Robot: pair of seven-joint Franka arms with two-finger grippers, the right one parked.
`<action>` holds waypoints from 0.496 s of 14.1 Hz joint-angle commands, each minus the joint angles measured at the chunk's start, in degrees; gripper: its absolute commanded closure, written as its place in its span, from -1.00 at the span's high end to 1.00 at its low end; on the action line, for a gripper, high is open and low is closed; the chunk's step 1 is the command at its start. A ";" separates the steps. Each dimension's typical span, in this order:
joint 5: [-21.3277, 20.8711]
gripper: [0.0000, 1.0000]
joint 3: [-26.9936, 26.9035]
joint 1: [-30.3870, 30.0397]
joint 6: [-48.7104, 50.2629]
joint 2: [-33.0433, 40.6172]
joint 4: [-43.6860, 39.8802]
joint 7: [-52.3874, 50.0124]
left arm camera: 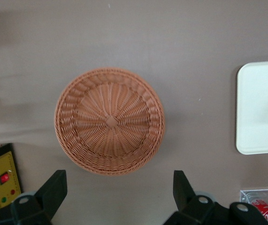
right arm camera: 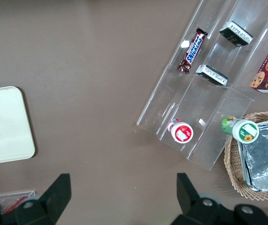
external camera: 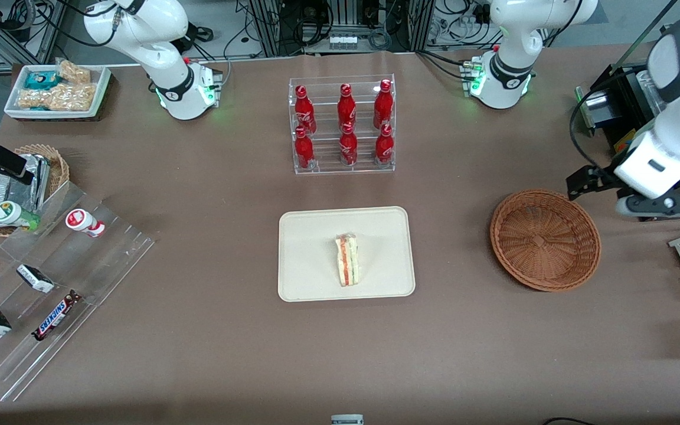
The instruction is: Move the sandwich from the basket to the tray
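- The table (external camera: 210,330) is covered with a brown sheet and carries all the things.
- The tray (external camera: 310,236) is cream-beige and lies flat near the middle of the table, closer to the front edge than the bottle rack.
- The basket (external camera: 545,239) is round, woven and reddish-brown. It stands beside the tray, well apart from it, toward the working arm's end of the table. Nothing lies inside it.
- The clear rack (external camera: 343,127) with six red bottles stands upright, farther from the front camera than the tray.
- The gripper (left arm camera: 117,199) hangs above the table just beside the basket rim. Its two black fingers (left arm camera: 53,187) are spread wide apart and they hold nothing.
- The sandwich (external camera: 347,260) lies on the tray, about in its middle and a little toward the tray's front edge. It rests with the orange-red and green filling stripes facing up, and its clear wrap is on it.
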State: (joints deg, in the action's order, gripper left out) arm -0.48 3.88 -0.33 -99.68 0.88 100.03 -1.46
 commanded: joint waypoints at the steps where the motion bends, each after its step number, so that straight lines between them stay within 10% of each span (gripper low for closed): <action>1: -0.14 1.00 -0.89 2.07 2.29 -0.35 -4.66 0.84; 7: 0.57 1.00 -0.54 2.87 5.46 -1.32 -6.43 0.05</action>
State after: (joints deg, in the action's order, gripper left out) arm -0.32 3.77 1.97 -95.82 0.42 95.34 -1.35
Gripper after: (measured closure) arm 0.000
